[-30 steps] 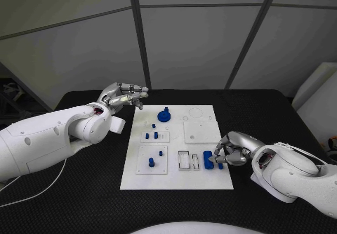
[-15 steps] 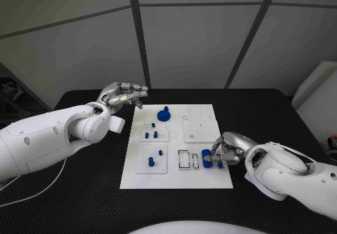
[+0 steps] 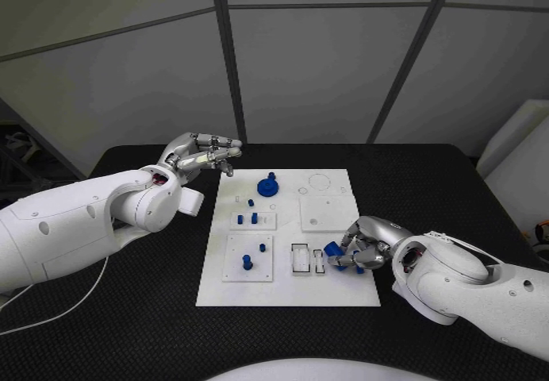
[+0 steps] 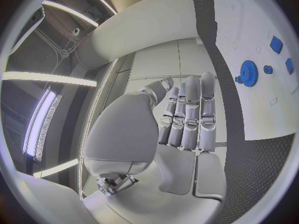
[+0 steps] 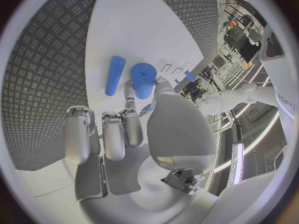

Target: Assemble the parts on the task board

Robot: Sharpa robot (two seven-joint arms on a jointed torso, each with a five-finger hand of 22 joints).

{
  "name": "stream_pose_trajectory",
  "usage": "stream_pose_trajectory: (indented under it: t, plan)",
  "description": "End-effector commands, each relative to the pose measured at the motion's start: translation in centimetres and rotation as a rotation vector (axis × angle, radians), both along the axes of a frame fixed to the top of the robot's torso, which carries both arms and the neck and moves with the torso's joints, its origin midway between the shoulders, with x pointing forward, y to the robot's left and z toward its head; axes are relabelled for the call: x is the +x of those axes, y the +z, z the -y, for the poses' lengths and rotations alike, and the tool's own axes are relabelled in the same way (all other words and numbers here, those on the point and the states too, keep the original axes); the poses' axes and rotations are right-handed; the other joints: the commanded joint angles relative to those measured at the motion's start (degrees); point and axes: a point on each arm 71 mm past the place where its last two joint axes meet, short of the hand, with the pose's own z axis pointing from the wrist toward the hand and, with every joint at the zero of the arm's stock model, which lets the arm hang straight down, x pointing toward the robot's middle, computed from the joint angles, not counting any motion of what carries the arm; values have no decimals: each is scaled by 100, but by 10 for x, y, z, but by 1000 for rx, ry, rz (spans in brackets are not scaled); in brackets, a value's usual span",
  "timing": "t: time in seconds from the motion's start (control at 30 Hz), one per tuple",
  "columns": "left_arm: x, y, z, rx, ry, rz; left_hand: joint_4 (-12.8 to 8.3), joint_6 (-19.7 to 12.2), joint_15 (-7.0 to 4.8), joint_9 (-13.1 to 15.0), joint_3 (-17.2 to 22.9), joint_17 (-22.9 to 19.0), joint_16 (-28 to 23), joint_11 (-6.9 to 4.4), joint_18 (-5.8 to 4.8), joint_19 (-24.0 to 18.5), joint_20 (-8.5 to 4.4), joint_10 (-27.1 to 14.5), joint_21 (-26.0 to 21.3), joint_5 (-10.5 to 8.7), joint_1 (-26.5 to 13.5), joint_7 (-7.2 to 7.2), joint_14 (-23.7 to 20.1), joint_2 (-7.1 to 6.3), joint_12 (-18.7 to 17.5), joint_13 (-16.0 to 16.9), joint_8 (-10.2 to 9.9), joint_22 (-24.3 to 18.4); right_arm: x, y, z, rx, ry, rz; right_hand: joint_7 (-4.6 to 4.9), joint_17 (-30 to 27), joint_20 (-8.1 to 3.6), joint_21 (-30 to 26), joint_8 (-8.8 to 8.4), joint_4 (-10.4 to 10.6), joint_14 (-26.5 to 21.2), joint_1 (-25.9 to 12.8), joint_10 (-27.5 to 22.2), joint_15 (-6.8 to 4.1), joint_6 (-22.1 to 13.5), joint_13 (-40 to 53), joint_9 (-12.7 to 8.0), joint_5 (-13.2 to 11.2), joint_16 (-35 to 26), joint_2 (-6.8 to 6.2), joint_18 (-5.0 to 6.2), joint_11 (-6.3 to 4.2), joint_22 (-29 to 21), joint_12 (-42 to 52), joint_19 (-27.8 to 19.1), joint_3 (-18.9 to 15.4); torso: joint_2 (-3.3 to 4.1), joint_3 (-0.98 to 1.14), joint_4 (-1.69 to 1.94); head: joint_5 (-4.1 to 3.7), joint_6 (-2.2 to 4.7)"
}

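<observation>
The white task board (image 3: 286, 286) lies in the middle of the black table. My right hand (image 3: 368, 242) rests over the board's right edge and pinches a thick blue cylinder (image 3: 334, 251) (image 5: 143, 79) at its fingertips, just right of two rectangular slots (image 3: 300, 259). A thin blue rod (image 5: 114, 74) (image 3: 358, 270) lies on the board beside it. A blue gear (image 3: 268, 188) (image 4: 249, 73) sits at the far side of the board. My left hand (image 3: 204, 156) (image 4: 187, 112) hovers off the board's far left corner, fingers held nearly straight together and holding nothing.
Two small blue pegs (image 3: 246, 216) stand in a raised rectangle left of centre, and two more pegs (image 3: 247, 262) stand in the near-left square. A blank raised square (image 3: 323, 213) lies just beyond my right hand. Bare black table (image 3: 149, 317) surrounds the board.
My right hand has slid left, further onto the board, bringing the thick blue cylinder closer to the slots and tipping it up. The left hand has not moved.
</observation>
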Motion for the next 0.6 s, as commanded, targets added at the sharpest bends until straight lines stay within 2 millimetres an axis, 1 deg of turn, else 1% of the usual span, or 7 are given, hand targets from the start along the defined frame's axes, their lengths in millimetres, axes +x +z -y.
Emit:
stream_pose_trajectory:
  t: [0.03, 0.2, 0.3, 0.37, 0.43, 0.53, 0.6]
  plan:
    - [-1, 2, 1, -12, -9, 13, 13, -27, 31, -8, -30, -7, -16, 1, -53, -19, 18, -53, -35, 31, -51, 15, -21, 15, 34, -7, 14, -10, -3, -8, 2, -23, -9, -42, -20, 1255, 16, 24, 57, -7, 541, 29, -17, 38, 17, 528, 40, 11, 34, 124, -57, -9, 754, -13, 29, -49, -6, 0, 5, 9, 4]
    - [-1, 2, 0, -12, -8, 13, 13, -27, 31, -8, -30, -7, -16, 1, -53, -19, 18, -53, -35, 31, -51, 15, -21, 15, 34, -7, 14, -10, -3, -7, 2, -10, -24, -30, -62, 1266, -5, 31, 154, -24, 543, 121, -5, 10, 82, 548, 130, 107, 38, 211, -60, -44, 767, -14, 38, -64, -6, 1, -1, 11, 7]
    - [-1, 2, 0, -12, -9, 13, 20, -26, 31, -7, -30, -8, -15, 1, -53, -17, 19, -56, -42, 33, -54, 16, -21, 27, 36, -8, 15, -15, -3, -6, 3, 15, -38, -22, -103, 1274, -27, 38, 239, -27, 545, 181, 10, -17, 157, 570, 213, 233, 41, 281, -62, -79, 778, -9, 46, -75, -22, -7, -11, 10, 17]
    - [-1, 2, 0, -12, -8, 13, 20, -26, 31, -7, -30, -8, -15, 1, -53, -17, 19, -56, -42, 33, -54, 16, -21, 27, 36, -8, 15, -15, -4, -4, 3, 32, -46, -17, -120, 1279, -42, 40, 274, -27, 546, 208, 12, -32, 172, 571, 258, 292, 43, 300, -63, -96, 782, -16, 49, -91, -30, -12, -15, 7, 26]
    - [-1, 2, 0, -11, -8, 13, 20, -26, 31, -7, -30, -8, -15, 1, -53, -17, 19, -56, -42, 33, -54, 16, -21, 27, 36, -8, 15, -15, -6, -2, 3, 51, -53, -11, -144, 1283, -61, 45, 316, -30, 547, 255, 18, -51, 190, 577, 314, 370, 44, 323, -65, -118, 790, -21, 55, -107, -44, -17, -33, 6, 16]
    - [0, 2, 0, -12, -8, 13, 20, -26, 31, -7, -30, -8, -15, 1, -53, -17, 19, -56, -42, 33, -54, 16, -21, 27, 36, -8, 15, -15, -9, 1, 2, 73, -57, -3, -157, 1291, -75, 51, 343, -27, 548, 277, 21, -64, 190, 579, 360, 450, 47, 340, -67, -131, 799, -29, 61, -127, -48, -17, -39, 9, 12]
    - [0, 2, 1, -12, -9, 12, 20, -26, 31, -7, -30, -8, -15, 1, -53, -17, 19, -56, -42, 33, -54, 16, -21, 27, 36, -8, 15, -15, -12, 4, 1, 91, -57, 2, -162, 1290, -81, 50, 355, -24, 548, 282, 17, -70, 186, 573, 385, 496, 47, 350, -67, -137, 798, -40, 61, -140, -55, -15, -41, 14, 25]
